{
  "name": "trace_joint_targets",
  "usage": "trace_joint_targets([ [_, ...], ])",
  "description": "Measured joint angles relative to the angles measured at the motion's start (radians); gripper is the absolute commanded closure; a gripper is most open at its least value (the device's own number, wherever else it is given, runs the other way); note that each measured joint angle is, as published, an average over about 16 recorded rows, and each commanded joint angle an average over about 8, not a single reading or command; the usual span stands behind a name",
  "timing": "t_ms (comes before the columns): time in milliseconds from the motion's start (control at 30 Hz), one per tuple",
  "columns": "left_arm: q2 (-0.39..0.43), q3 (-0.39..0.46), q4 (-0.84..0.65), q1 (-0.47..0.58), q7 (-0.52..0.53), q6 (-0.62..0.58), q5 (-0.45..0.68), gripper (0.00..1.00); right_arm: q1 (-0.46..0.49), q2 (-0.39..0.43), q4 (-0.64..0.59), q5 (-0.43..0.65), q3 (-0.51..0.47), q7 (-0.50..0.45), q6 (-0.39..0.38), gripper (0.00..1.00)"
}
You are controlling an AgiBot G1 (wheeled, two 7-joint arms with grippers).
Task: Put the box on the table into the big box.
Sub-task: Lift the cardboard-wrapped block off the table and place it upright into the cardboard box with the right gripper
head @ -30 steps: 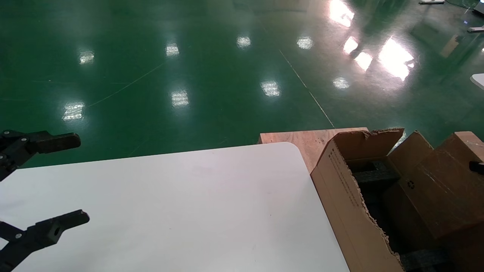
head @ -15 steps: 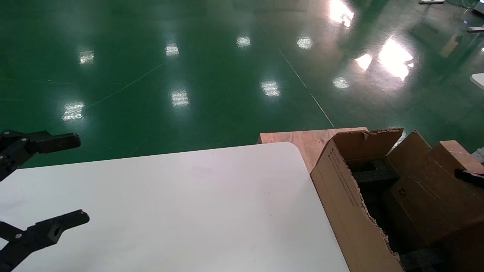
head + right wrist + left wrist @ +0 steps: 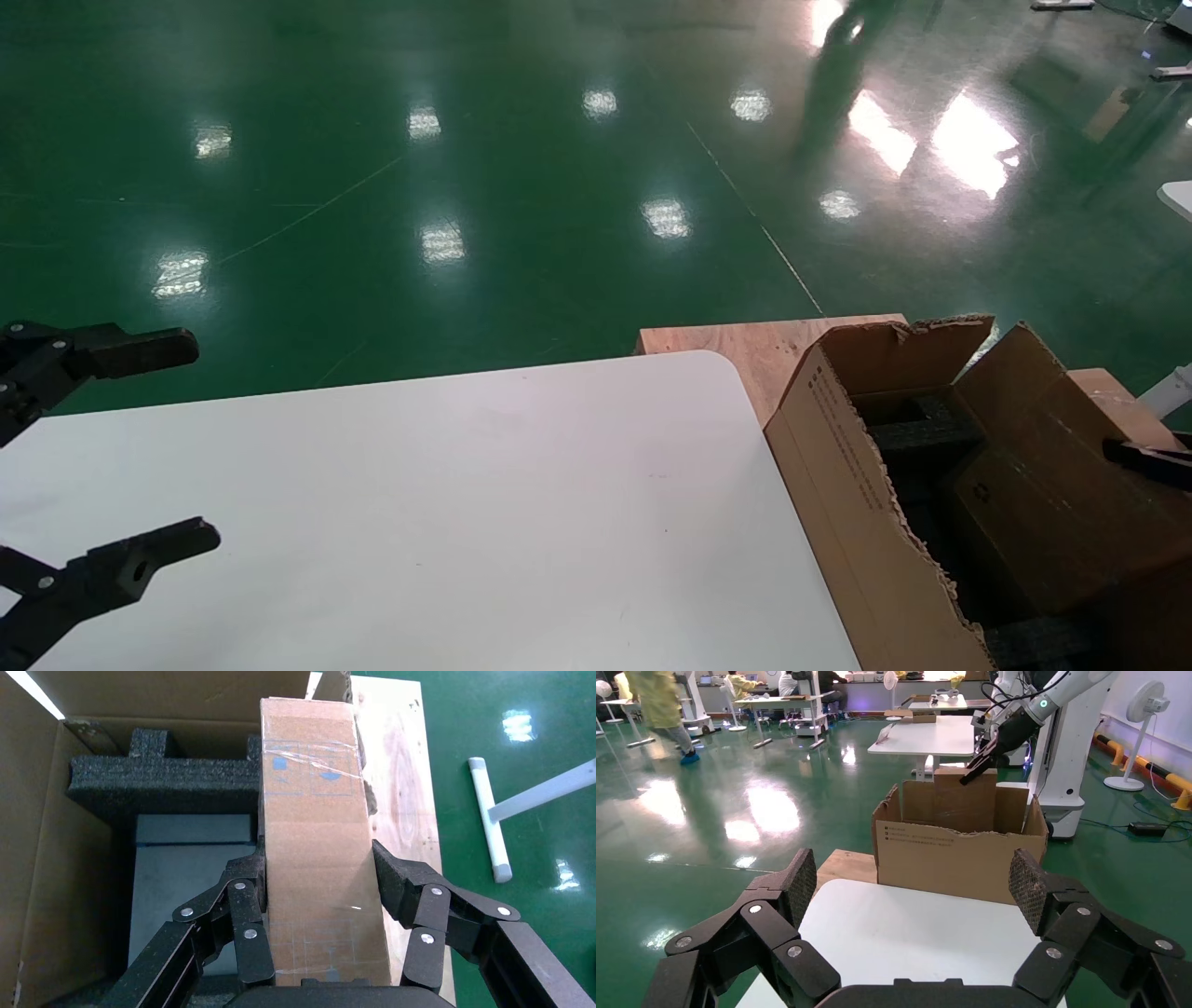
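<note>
- Since a second ago the box [image 3: 1108, 396] has shifted in the head view, and the dark fingertip in front of it now sits lower and farther left; the left arm has not moved.
- Held over the right side of the big box [image 3: 843, 466], the box appears end-on in the right wrist view [image 3: 320, 846], its long axis running straight away from the wrist, in line with the fingers.
- A glossy clear tape band crosses its top face near the far end, over faint blue printed squares; no writing on it can be read.
- Clamped on the box's two long sides near its close end, the right gripper [image 3: 320, 878] has both pads [image 3: 253, 881] pressed flat against the cardboard.
- Below the box lie black foam [image 3: 162, 787] and a grey panel [image 3: 186, 874] inside the carton.
- Small dark print runs in lines along the big box's outer side wall, too fine to read.
- Beyond the carton, a pale plywood board [image 3: 745, 345] lies on the green floor [image 3: 466, 168].
- Over the near left part of the table [image 3: 466, 503], the left gripper [image 3: 916, 888] hangs with fingers spread wide, holding nothing.
</note>
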State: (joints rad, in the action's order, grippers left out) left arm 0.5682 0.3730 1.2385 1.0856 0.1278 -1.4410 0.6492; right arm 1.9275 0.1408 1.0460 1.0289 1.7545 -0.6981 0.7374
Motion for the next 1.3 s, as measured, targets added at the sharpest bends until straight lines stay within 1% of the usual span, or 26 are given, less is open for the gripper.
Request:
trace_joint_targets([
  [333,0.000,0.000,0.000,0.000,0.000,0.000,0.000,0.00,-0.024,-0.019,-0.022,-0.054,0.069,0.012,-0.046,1.00],
  [733,0.000,0.000,0.000,0.000,0.000,0.000,0.000,0.00,-0.054,-0.072,-0.054,-0.146,0.152,0.044,-0.100,1.00],
  [1300,0.000,0.000,0.000,0.000,0.000,0.000,0.000,0.00,-0.104,-0.133,-0.116,-0.264,0.228,0.124,-0.115,1.00],
])
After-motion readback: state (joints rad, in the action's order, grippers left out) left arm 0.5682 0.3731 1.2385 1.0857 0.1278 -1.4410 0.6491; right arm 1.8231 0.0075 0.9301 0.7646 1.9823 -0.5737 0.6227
